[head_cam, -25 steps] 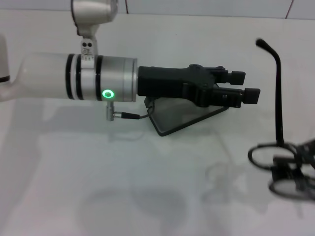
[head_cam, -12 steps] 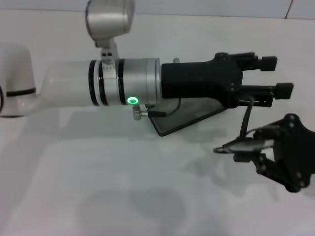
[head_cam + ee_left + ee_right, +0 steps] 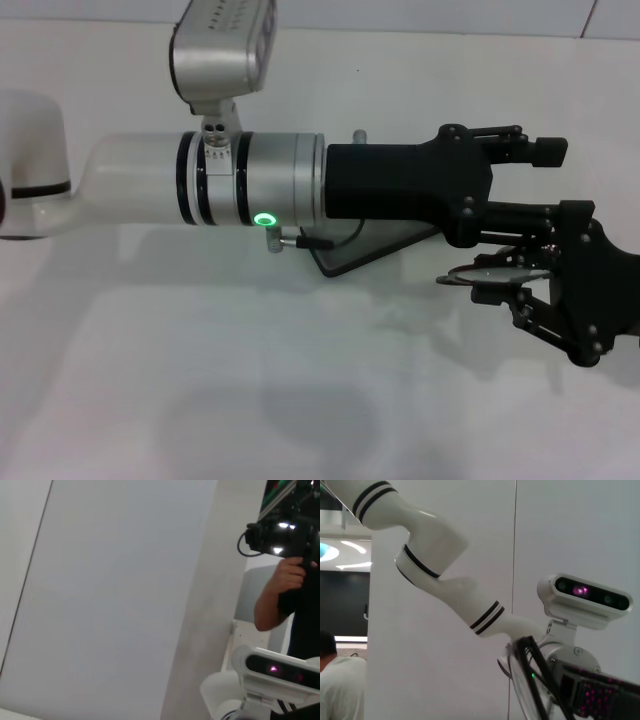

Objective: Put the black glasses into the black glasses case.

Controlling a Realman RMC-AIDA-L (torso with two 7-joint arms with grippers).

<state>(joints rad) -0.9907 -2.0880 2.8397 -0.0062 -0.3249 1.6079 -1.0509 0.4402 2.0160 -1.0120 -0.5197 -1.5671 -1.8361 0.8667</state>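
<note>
Fingers of the left gripper stood apart, one jaw tip plain at the far side and the other just above the right gripper, with nothing seen between them. That left gripper reached across the middle of the head view from the robot's left, its silver wrist showing a green ring light, and it hung over the black glasses case. Only a dark wedge of the case showed beneath the arm, lying on the white table; whether its lid was up I could not tell.

The right gripper sat at the right edge of the head view, just beside and slightly nearer than the left one, and its fingers were clamped on the black glasses. The glasses were held off the table, with a lens lying roughly flat and pointing toward the case, well short of being over it. In the right wrist view the glasses appeared close up, their thin black frame and a clear lens crossing in front of the left arm and its wrist camera.

The left wrist view looked away at a pale wall and a person holding a black device.
</note>
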